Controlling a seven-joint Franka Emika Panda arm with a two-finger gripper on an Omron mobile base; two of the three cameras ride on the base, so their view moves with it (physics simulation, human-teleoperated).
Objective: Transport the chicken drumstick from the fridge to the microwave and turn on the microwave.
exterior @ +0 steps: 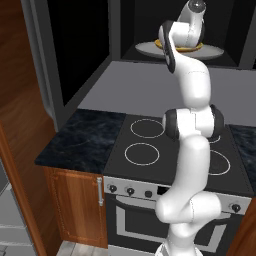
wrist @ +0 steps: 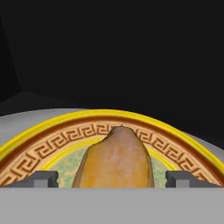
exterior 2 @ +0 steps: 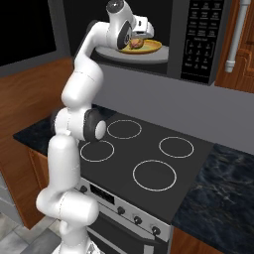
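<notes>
We see the chicken drumstick (wrist: 116, 159) lying on a yellow plate (wrist: 52, 142) with a brown key-pattern rim, and the plate sits on the grey turntable (exterior 2: 149, 57) inside the open microwave (exterior 2: 198, 39). In the hand view the drumstick lies between our two dark fingertips (wrist: 41, 178), which stand apart on either side of it with a gap showing on each side, so the jaws look released and not pressing on the meat. From the right base view we find the gripper (exterior 2: 140, 38) reaching into the black cavity just above the plate, with the drumstick (exterior 2: 135, 45) showing beneath it. From the left base view the arm's upper links stand in front of the plate (exterior: 192, 48) and the turntable (exterior: 147, 49). The microwave's control panel (exterior 2: 198, 42) is on the right of the cavity. Below it lies the black stovetop (exterior 2: 149, 158) with four white rings, oven knobs (exterior 2: 137, 220) along its front edge, and dark stone counter (exterior: 82, 137) beside it over a wooden cabinet (exterior: 75, 210).
</notes>
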